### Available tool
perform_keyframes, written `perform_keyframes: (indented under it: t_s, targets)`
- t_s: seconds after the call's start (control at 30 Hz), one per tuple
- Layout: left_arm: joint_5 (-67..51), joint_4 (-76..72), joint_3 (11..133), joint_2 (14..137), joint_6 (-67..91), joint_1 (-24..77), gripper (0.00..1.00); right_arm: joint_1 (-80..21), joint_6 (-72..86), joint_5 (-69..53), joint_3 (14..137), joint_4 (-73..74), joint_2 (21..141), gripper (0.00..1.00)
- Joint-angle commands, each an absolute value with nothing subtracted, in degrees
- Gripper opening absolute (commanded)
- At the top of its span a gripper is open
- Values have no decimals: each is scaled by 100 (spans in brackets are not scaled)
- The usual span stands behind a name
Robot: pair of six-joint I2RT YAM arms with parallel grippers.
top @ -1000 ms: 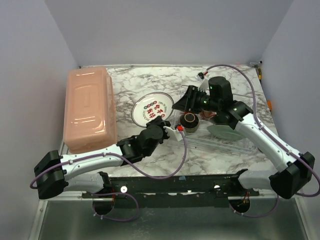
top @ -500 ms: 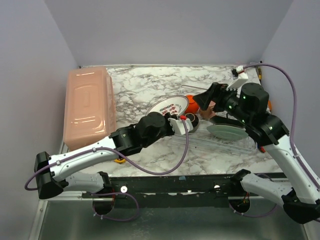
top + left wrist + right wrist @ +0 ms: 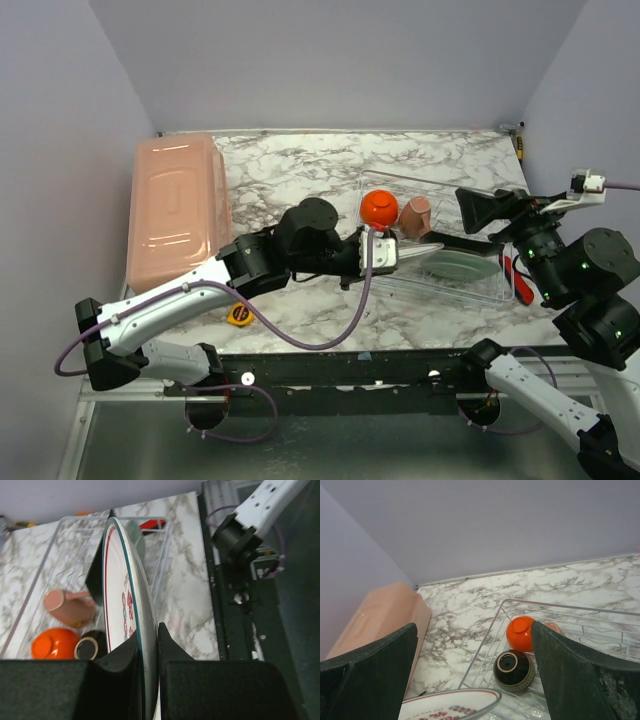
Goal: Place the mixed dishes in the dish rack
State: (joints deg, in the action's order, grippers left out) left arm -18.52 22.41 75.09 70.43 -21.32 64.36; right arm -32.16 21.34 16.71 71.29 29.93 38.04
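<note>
Plate, newly edge-on over dish rack, inside left gripper

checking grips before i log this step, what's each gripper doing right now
left gripper: closed on the rim of the plate, held on edge.
right gripper: open, holding nothing.

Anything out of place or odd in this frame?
A small yellow tape measure lies on the marble table close beside the left arm, short of the clear wire-grid dish rack; it is no dish. Nothing looks spilled or broken.
</note>
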Motion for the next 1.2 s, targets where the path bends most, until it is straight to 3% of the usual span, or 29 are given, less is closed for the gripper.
perform_keyframes:
  t_s: [0.0,0.2,0.6,1.17]
  targets:
    - [-3799,2158,8136,7585,-1762,6281,0,-3224,1807,2080,7050,2955,3659,97]
    - [-4752,2798,9309,8728,-1714,6243,0,-3224,1663,2126,7075,3032,3503,97]
    - [-5113,3559,11560,10758,-1872,6231,0,-3226,1514,2291,7030,3034,3102,97]
    - [-5187,3235,12441,11896,-1589,6091,0,-3234,1332,2538,6847,2810,2594,97]
